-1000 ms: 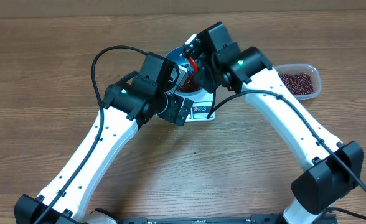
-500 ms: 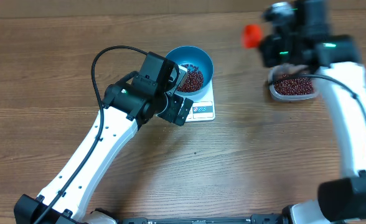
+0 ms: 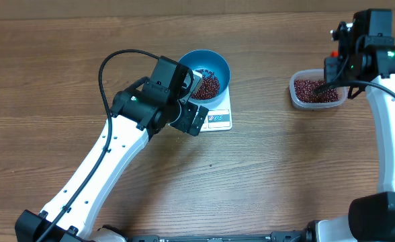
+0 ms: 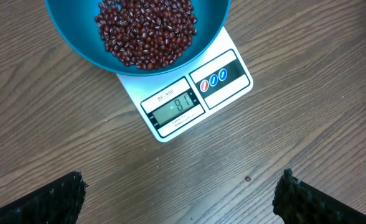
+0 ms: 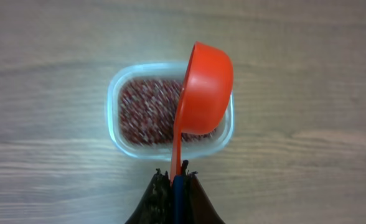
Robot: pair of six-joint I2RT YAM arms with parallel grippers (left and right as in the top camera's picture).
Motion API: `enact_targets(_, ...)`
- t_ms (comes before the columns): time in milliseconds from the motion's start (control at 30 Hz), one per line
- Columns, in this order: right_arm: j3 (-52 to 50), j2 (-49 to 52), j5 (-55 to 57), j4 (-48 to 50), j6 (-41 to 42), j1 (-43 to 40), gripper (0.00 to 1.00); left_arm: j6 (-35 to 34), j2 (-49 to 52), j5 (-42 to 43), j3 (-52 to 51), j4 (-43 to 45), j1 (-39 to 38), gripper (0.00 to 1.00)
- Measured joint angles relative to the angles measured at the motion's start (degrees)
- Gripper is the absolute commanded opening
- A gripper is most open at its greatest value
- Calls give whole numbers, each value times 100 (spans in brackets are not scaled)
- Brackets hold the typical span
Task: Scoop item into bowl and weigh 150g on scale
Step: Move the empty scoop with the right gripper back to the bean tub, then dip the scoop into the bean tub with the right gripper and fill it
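From overhead, the left gripper (image 3: 196,98) stands wide open just beside the blue bowl (image 3: 217,62), which sits on the white scale (image 3: 219,119) with beans (image 3: 207,85) heaped inside; the right gripper (image 3: 340,59) is well apart, over the clear tub (image 3: 294,92). In the left wrist view, both fingertips (image 4: 53,200) flank bare table (image 4: 58,137), bowl and scale ahead of them, the display (image 4: 178,106) reading 81. In the right wrist view, the jaws are clamped on the handle of a red scoop (image 5: 205,90); its cup reaches ahead over the tub, which holds more beans.
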Motion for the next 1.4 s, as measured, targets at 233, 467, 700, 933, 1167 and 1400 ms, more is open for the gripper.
enact_targets(233, -197, 385, 326, -33, -63, -2, 4, 0, 0, 0, 0, 0, 0, 100)
enact_targets(467, -210, 907, 330, -24, -127, -2, 4, 0, 0, 0, 0, 0, 0, 100)
enact_targets(700, -555, 1121, 413, 210, -162, -2, 4, 0, 0, 0, 0, 0, 0, 100)
enact_targets(933, -866, 1121, 170, 540, -350, -2, 4, 0, 0, 0, 0, 0, 0, 100)
enact_targets(1167, -946, 1121, -367, 597, -481, -2, 4, 0, 0, 0, 0, 0, 0, 100)
enact_targets(1400, -951, 1121, -837, 597, -584, -9, 4, 0, 0, 0, 0, 0, 0, 100)
